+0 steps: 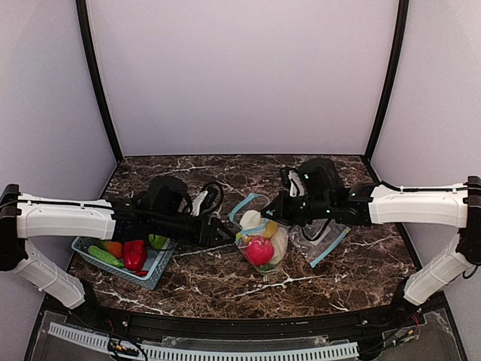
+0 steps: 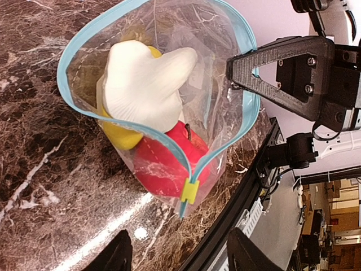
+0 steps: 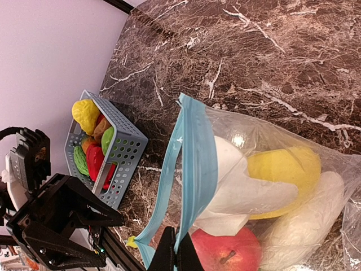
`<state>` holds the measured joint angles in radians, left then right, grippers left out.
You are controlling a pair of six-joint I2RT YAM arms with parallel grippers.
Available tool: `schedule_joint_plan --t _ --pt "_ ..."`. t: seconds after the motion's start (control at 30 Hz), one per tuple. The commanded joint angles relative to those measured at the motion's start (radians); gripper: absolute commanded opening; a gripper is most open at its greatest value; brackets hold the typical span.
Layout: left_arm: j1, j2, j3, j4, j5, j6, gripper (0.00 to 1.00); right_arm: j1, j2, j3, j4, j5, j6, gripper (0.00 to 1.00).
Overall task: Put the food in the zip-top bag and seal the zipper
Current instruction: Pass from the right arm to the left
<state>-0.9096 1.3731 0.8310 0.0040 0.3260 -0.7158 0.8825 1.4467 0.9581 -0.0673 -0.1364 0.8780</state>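
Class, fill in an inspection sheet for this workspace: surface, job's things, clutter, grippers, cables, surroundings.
Surface: dark marble table, white-veined.
Job's things: zip-top bag unsealed, holding a red apple, white mushroom and yellow piece; red pepper and cucumber lie in the basket.
Clutter: second clear bag, right of the first.
Grippers: left gripper open, near the bag's slider end; right gripper shut on the bag's rim.
Cables: black loop at the left wrist.
Surroundings: plain pale walls, black frame posts.
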Motion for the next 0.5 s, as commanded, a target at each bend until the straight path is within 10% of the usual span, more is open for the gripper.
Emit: schedule_joint_plan --t 0.0,0.47 --pt "-0.013 0.037 0.029 0.079 0.046 0.001 0.54 -0.004 -0.031 -0.012 0.036 0.012 0.013 0.0" --pt "-0.018 0.102 0.064 0.088 0.055 0.019 0.21 -0.004 -0.04 -0.017 0.033 0.015 0.016 0.0"
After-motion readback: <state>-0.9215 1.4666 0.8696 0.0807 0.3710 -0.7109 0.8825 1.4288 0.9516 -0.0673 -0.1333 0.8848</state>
